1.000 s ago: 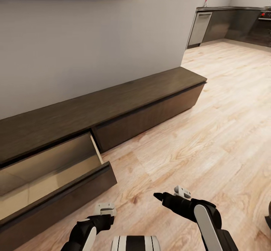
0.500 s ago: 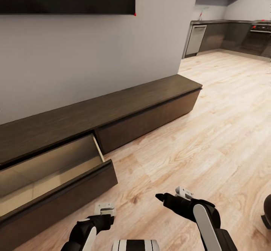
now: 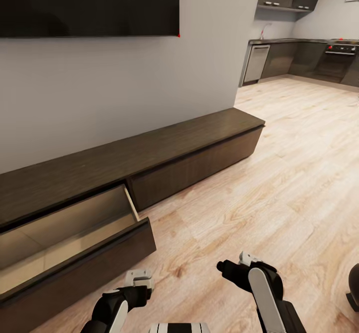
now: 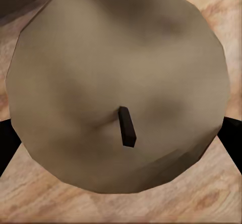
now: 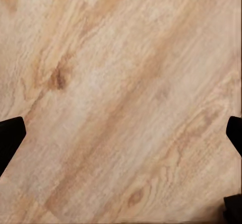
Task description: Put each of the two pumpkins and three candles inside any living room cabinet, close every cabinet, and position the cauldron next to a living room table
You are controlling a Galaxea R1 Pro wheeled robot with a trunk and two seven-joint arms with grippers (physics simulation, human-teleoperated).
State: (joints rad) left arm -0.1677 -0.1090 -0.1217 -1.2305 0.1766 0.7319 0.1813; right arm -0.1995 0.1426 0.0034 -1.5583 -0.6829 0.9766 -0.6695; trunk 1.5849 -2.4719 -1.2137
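In the left wrist view a stubby cream-tan candle (image 4: 101, 58) with a dark wick sits between the two black fingers of my left gripper (image 4: 120, 141), which is shut on it. In the head view that gripper (image 3: 133, 293) hangs low over the floor, just in front of the cabinet (image 3: 189, 143). The cabinet's left drawer (image 3: 75, 233) is pulled out and shows a pale inside. My right gripper (image 3: 228, 269) is open over bare floor, with nothing between its fingers (image 5: 10, 138). A black rounded shape (image 3: 354, 285), perhaps the cauldron, is cut off at the right edge. The pumpkins are out of view.
A dark TV screen (image 3: 89, 4) hangs on the grey wall above the cabinet. Light wood floor (image 3: 279, 173) stretches right toward a kitchen with grey cupboards (image 3: 289, 59) and an oven (image 3: 339, 59) at the back.
The camera has tilted up, so more of the TV and kitchen shows. The right gripper sits slightly lower and nearer. The drawer stays open and the left gripper still holds the candle.
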